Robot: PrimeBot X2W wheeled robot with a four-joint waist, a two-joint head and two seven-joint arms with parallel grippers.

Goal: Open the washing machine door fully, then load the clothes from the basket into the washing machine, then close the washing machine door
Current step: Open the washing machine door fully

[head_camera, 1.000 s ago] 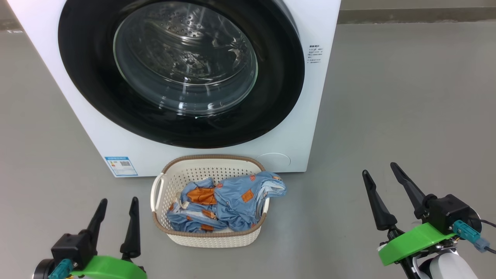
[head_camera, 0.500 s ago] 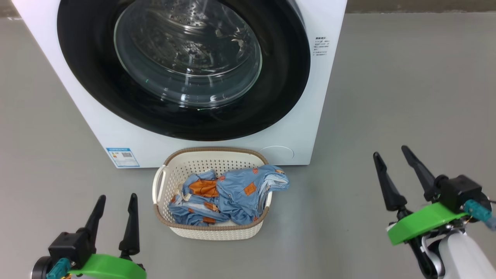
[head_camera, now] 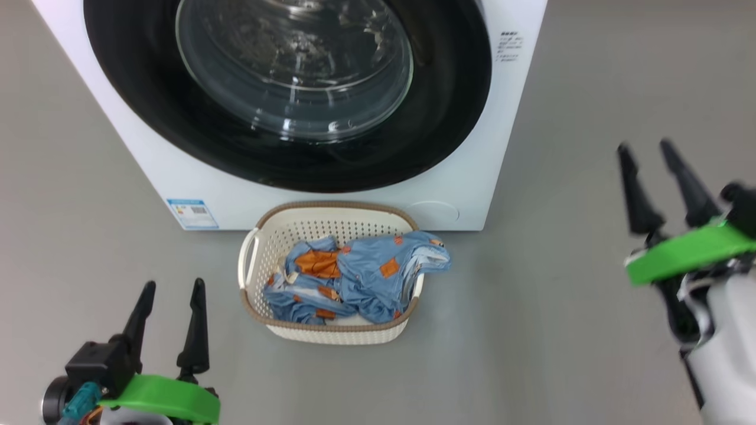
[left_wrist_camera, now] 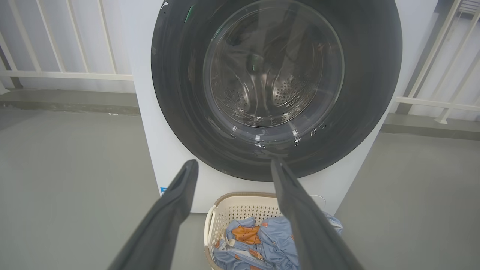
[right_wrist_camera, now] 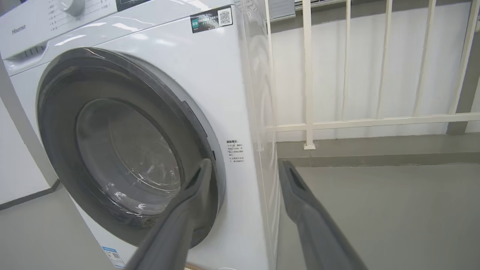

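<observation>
The washing machine door [head_camera: 289, 88] is shut flat against the front of the washing machine [head_camera: 177, 177], so opening it is my first job, and what matters is which arm sits nearer its free edge. In my right wrist view a grey recess [right_wrist_camera: 197, 120] runs up the door's right rim (I take it for the pull, with the hinge on the far left side, though no hinge is visible). The right gripper [head_camera: 644, 146] hangs out past the machine's right corner, well apart from it, jaws spread wide and holding nothing. From that wrist the rim lies ahead and to the left, so I'd judge the coming move to be a swing leftward and in. The recess runs roughly up and down and my fingers stand side by side, which should let one finger hook behind it. The left gripper [head_camera: 174, 284] is well above the floor, also wide open and empty, just left of the basket [head_camera: 331, 333]. The basket sits against the machine's foot, right under the door, with the clothes [head_camera: 354, 277] heaped inside and one fold draped over its right rim.
</observation>
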